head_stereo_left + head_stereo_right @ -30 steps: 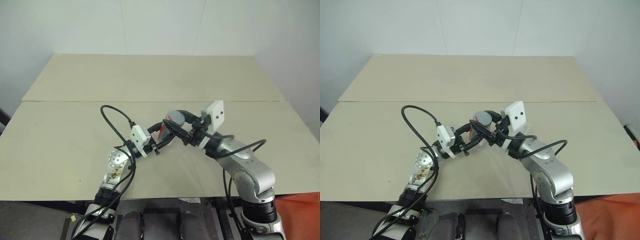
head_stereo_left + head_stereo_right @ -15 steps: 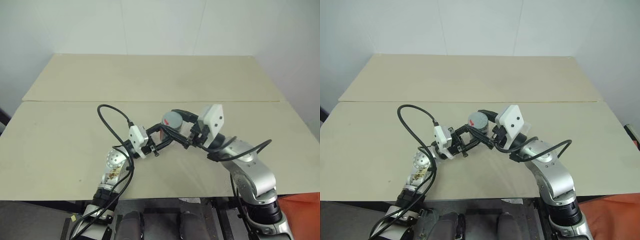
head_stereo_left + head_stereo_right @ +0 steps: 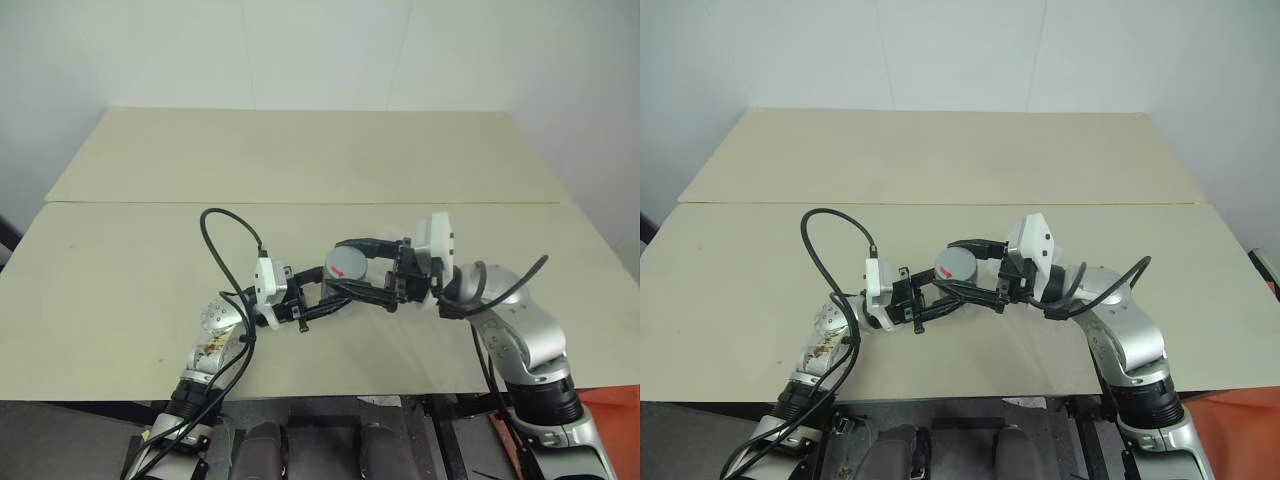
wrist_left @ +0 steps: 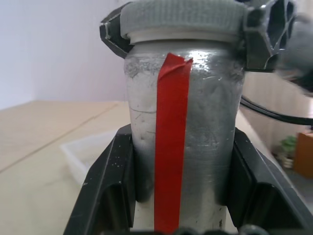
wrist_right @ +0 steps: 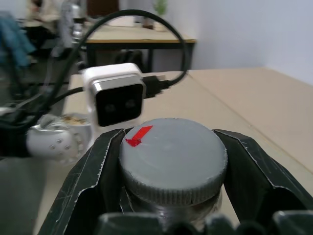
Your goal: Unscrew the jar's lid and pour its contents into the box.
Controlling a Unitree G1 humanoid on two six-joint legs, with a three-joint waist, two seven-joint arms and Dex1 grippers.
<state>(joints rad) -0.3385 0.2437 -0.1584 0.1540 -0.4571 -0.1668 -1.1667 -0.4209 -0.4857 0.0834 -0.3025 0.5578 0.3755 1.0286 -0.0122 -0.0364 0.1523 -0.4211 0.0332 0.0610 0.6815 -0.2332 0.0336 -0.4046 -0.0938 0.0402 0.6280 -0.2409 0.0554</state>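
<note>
Above the table's near middle I hold the jar, silvery with a red tape strip, between both hands. My left gripper comes in from the left and is shut on the jar's body, its black fingers at either side. The grey lid, marked with a red patch, sits on the jar. From the right, my right gripper is shut on the lid's rim, with the fingers hugging it. The box, clear plastic, lies on the table beneath my right gripper.
The tan table stretches far beyond the hands, with a seam across it. A black cable loops up from my left wrist. An orange thing shows beyond the table's near right corner.
Both hands have drawn back toward me with the jar and turned at the wrists. The lid's top now faces up more. Both grips stay shut.
</note>
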